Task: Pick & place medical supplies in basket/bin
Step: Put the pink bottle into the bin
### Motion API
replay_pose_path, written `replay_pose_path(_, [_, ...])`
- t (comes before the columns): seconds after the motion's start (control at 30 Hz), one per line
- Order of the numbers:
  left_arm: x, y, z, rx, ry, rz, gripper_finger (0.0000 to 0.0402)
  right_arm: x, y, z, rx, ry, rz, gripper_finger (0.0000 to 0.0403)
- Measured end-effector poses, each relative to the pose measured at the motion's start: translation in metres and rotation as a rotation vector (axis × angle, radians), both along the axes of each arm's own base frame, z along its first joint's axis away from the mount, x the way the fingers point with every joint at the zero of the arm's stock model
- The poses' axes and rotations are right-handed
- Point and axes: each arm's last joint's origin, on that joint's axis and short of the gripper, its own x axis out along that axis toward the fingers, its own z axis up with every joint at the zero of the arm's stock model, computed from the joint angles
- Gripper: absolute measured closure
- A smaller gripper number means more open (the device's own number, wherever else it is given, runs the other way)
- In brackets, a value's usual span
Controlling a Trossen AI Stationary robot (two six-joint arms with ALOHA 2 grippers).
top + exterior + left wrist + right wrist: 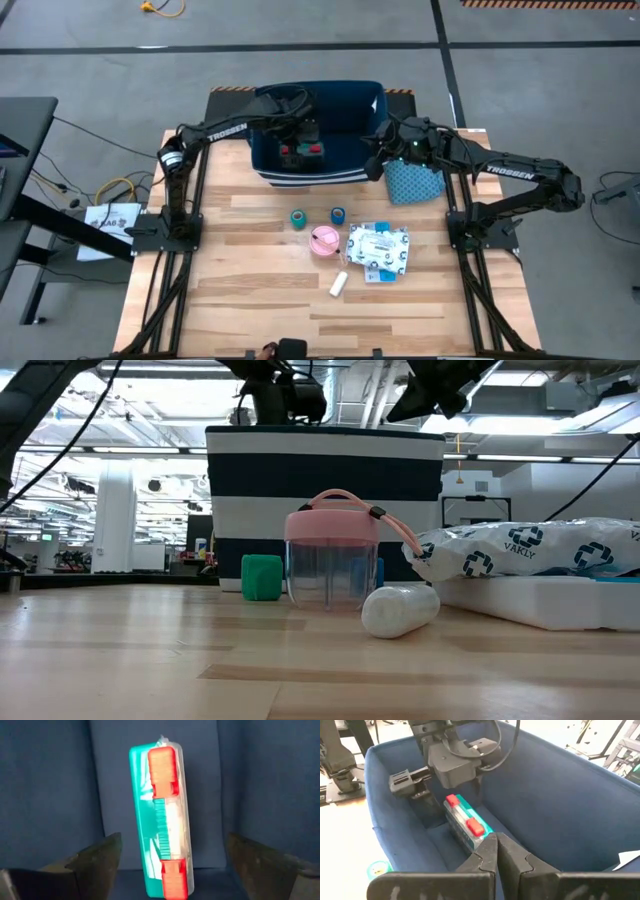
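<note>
The dark navy bin (318,140) stands at the table's far edge. The red-teal long pack (302,152) lies on the bin's floor, also seen in the left wrist view (162,820) and the right wrist view (466,820). My left gripper (170,865) is inside the bin, open, above the pack with a finger on either side and not touching it. My right gripper (497,852) is shut and empty, hovering at the bin's right rim (378,160). On the table rest a teal tape roll (298,217), a blue tape roll (338,214), a pink round thing (325,240), white-blue packets (380,248) and a white tube (339,284).
A teal dotted cloth (412,180) lies right of the bin, under my right arm. In the low view the pink round thing (332,555), the tube (400,610) and the packets (530,555) stand before the striped bin wall (325,490). Bare wood lies toward the near edge.
</note>
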Motion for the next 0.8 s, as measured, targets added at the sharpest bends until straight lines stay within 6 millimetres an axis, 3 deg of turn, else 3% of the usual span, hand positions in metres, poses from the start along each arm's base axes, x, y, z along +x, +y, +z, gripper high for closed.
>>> replay_pose_path(0.43, [0.002,-0.004,0.003,0.015,-0.007,-0.02,0.0053,0.0,0.0,0.0,0.0,0.0,0.001,0.0403])
replay_pose_path(0.8, [-0.003,-0.016,0.026,0.114,-0.053,-0.052,0.0053,0.0,0.0,0.0,-0.001,0.001,0.0,0.0403])
